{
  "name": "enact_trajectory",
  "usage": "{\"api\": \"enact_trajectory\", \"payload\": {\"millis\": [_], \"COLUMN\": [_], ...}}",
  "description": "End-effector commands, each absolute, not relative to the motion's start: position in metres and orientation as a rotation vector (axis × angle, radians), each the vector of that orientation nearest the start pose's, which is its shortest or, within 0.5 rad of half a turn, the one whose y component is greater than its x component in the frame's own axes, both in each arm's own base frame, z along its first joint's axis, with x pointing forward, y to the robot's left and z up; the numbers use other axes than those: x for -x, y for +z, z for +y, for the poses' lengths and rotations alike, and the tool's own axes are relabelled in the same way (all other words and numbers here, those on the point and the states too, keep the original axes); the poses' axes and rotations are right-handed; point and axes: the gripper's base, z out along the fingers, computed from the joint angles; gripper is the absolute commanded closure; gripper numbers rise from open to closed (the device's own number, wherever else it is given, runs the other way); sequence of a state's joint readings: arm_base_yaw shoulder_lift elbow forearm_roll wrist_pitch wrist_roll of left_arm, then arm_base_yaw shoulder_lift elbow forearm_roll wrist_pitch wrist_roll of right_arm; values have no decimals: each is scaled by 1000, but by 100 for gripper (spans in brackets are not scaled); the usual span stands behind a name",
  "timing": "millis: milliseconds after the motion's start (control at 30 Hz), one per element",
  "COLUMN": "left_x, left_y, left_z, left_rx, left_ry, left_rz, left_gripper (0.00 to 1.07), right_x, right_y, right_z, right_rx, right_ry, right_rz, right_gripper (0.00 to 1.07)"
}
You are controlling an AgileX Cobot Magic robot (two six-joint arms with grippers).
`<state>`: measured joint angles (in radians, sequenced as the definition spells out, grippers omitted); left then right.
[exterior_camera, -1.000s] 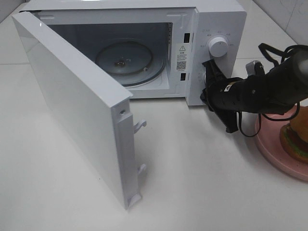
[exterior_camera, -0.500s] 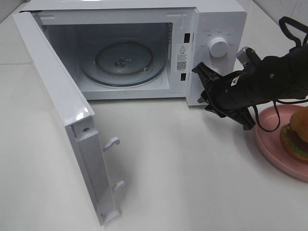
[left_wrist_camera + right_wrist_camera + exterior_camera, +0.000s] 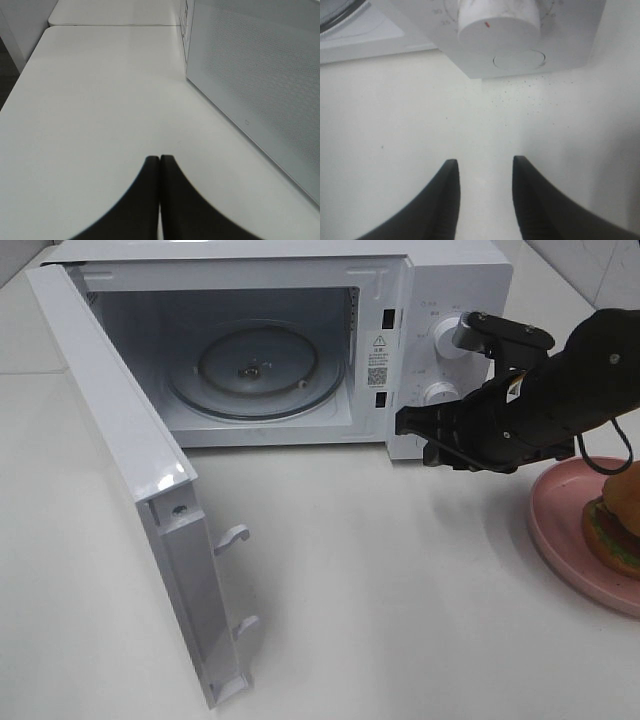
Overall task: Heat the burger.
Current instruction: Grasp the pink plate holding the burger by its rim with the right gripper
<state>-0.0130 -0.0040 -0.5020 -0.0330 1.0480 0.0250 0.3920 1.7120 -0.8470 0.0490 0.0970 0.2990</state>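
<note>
While right fingers (image 3: 445,200) stand parted, empty | burger (image 3: 612,530) well apart | left fingers (image 3: 145,200) closed

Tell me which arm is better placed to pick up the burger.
Right. The right gripper, open and empty by the microwave, is close to the burger on the pink plate. The left gripper is shut, on the far side of the open door.

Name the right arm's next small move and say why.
Probably swing the right gripper over to the burger on the pink plate and grasp it. The microwave door stands open, the glass turntable is bare, and the gripper's jaws are apart and empty.
</note>
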Motion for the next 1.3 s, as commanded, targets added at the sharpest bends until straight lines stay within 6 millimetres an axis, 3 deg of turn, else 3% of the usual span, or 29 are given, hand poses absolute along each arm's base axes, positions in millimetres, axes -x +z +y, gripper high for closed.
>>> {"api": "enact_trajectory", "payload": {"millis": [33,200,267,400,567,767,967,1133,1200,1300], "left_x": [8,8,8,8,8,8,8,8,8,8], "left_y": [279,279,279,279,279,279,279,279,279,279], "left_z": [-3,-3,-3,-3,-3,-3,-3,-3,-3,-3], "left_rx": [-43,-43,-43,-43,-43,-43,-43,-43,-43,-43], "left_ry": [-39,-39,-39,-39,-39,-39,-39,-39,-39,-39], "left_rz": [1997,1997,1997,1997,1997,1997,1997,1997,1997,1997], "left_gripper": [106,106,106,106,106,106,106,106,106,106], "right_x": [-297,-291,-289,-287,-287,-290,-291,-294,-298,-299], "right_y": [177,181,186,195,207,208,208,195,179,176], "right_z": [123,121,121,120,114,103,100,101,103,103], "right_rx": [194,281,346,428,501,501,508,528,548,551], "right_ry": [269,226,187,136,-4,-184,-228,-259,-273,-275], "right_rz": [2509,2571,2662,2775,2870,2856,2850,2890,2925,2928], "right_gripper": [64,49,36,27,29,31,31,31,31,31]}}
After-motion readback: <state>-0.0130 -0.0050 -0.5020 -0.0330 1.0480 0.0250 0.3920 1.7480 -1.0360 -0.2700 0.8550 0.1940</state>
